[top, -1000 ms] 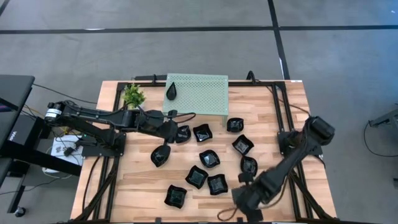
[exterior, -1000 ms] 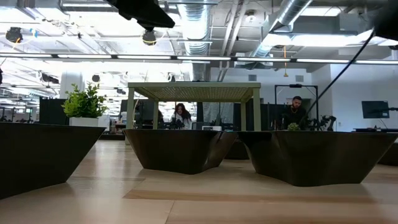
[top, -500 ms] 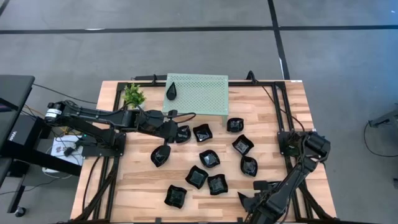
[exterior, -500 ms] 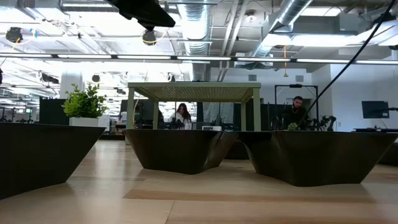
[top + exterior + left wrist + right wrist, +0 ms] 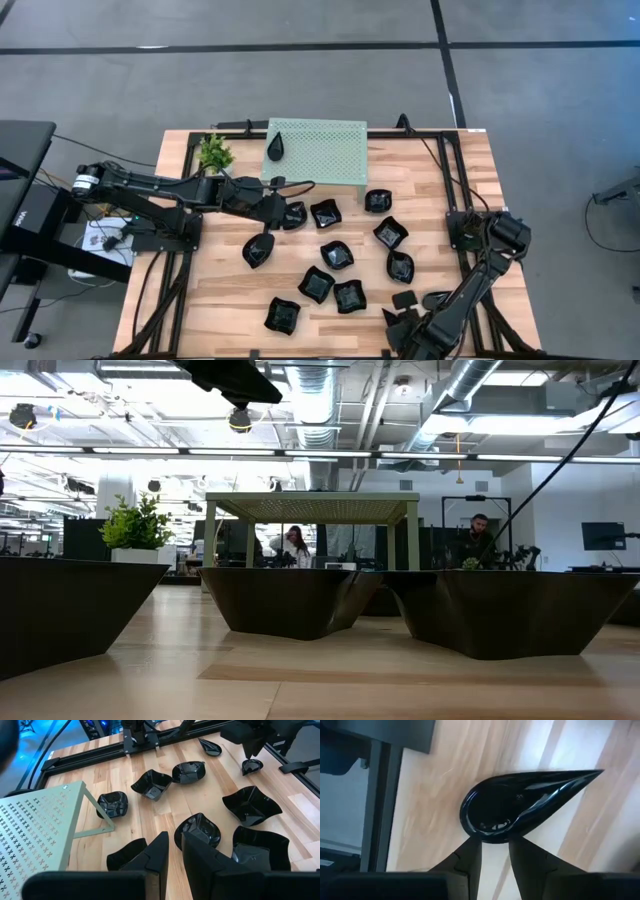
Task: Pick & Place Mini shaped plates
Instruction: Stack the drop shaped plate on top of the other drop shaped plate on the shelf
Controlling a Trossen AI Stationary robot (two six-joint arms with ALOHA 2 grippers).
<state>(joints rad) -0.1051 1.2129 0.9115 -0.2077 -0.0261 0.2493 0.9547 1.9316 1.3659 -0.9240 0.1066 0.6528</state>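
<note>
Several small black shaped plates (image 5: 337, 255) lie on the wooden table. My right gripper (image 5: 495, 842) is at the table's near right (image 5: 405, 315), part open at a black drop-shaped plate (image 5: 520, 802), which also shows in the left wrist view (image 5: 251, 766). My left gripper (image 5: 175, 837) is at mid table (image 5: 283, 212), shut to a narrow gap and holding nothing. It hangs high above the plates (image 5: 295, 215). My right gripper has its two fingertips (image 5: 472, 845) at the rim of the plate's round end (image 5: 490, 839). The plate's inside faces the wrist camera, and its pointed end (image 5: 597, 771) stretches sideways, across the fingers. I cannot tell whether the plate is clear of the table.
A green perforated shelf (image 5: 318, 150) stands at the far middle with a drop-shaped plate (image 5: 275, 147) on top. A small plant (image 5: 214, 152) is to its left. Another drop-shaped plate (image 5: 437, 298) lies near my right gripper. Black frame rails (image 5: 455, 190) run along the table's sides.
My right arm has folded back toward the table's near right corner, and its gripper has stayed low near the near edge.
</note>
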